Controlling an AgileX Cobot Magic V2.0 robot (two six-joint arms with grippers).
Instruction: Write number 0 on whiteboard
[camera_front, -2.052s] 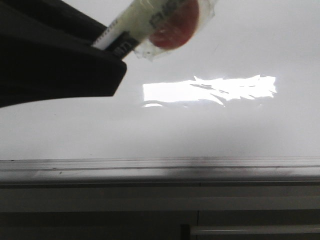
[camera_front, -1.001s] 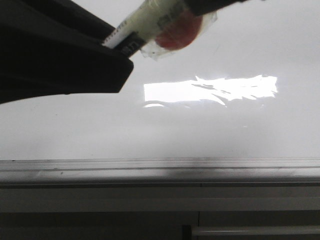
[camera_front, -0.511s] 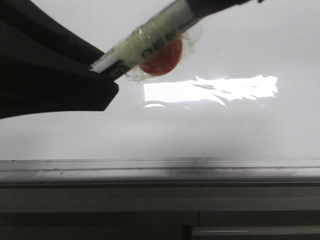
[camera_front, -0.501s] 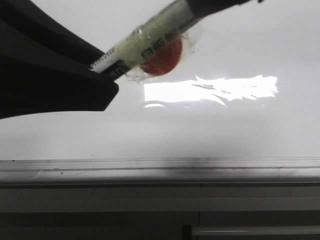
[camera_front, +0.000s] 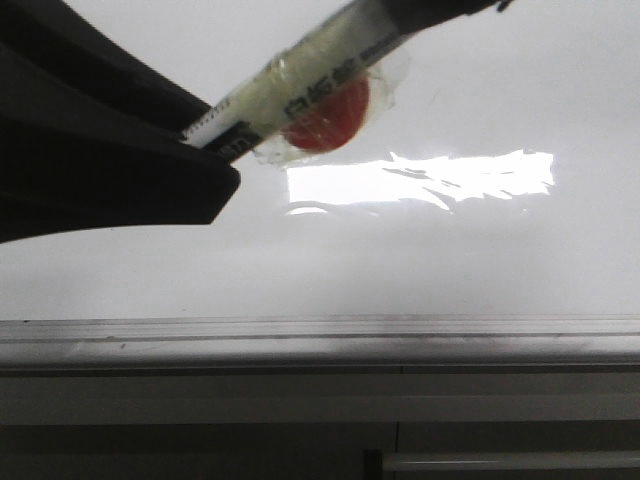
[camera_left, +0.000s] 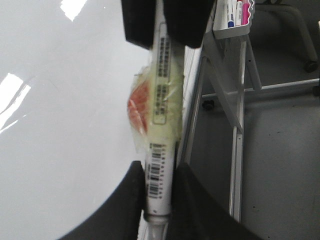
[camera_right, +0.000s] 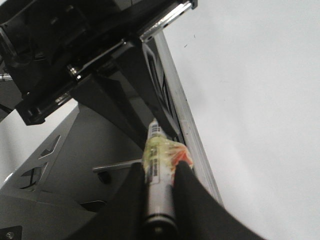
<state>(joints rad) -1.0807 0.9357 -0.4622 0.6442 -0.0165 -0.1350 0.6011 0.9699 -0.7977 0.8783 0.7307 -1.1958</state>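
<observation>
Two grippers clamp one marker pen (camera_front: 300, 88) above a blank whiteboard (camera_front: 400, 260); no number 0 is drawn yet.

Left gripper (camera_left: 159, 187) grasps the pen's barcode end, and the right gripper (camera_right: 159, 192) grasps the other end, both closed on it. Yellowish tape and a red patch (camera_front: 335, 115) wrap the barrel. This looks like a handover or cap pull, so one claw should hold firm while the other pulls straight along the barrel, without twisting. A bright glare patch (camera_front: 420, 178) lies on the board beyond the pen. A grey edge rail (camera_front: 320, 340) runs along the near side. A tray of spare markers (camera_left: 234, 17) hangs on a metal stand beside the board, clear of the work.
</observation>
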